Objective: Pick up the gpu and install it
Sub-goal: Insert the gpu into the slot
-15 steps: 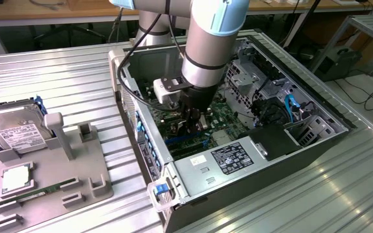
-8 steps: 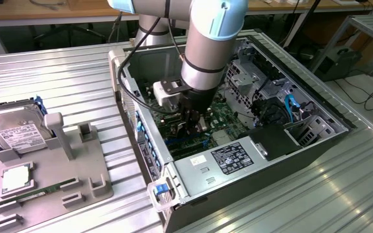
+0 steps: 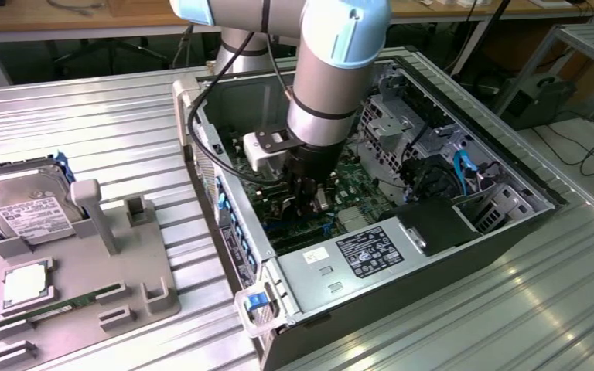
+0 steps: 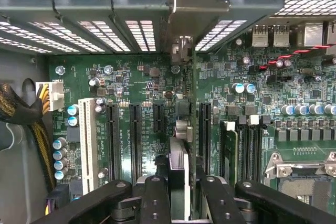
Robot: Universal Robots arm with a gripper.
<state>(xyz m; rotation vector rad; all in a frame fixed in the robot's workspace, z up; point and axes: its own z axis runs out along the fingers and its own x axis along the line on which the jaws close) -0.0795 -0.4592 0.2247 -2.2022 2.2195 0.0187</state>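
Note:
My gripper [image 3: 308, 195] reaches down inside the open computer case [image 3: 503, 224], just above the green motherboard [image 3: 359, 185]. Seen from the wrist, the gripper [image 4: 179, 184] is shut on the gpu [image 4: 181, 129]. The card shows edge-on, standing upright between the black fingers [image 4: 156, 195]. Its silver end bracket [image 4: 197, 3] sits against the case's rear slot openings. The card's lower edge hangs over the black expansion slots [image 4: 135, 135], close to the board. Whether it touches a slot I cannot tell.
A grey fixture tray [image 3: 121, 309] at the exterior view's left holds a hard drive [image 3: 24, 205], a processor chip [image 3: 27, 282] and a memory stick [image 3: 70, 304]. Inside the case are the power supply [image 3: 364, 255], a yellow-black cable bundle [image 4: 21, 124] and the processor socket [image 4: 302, 174].

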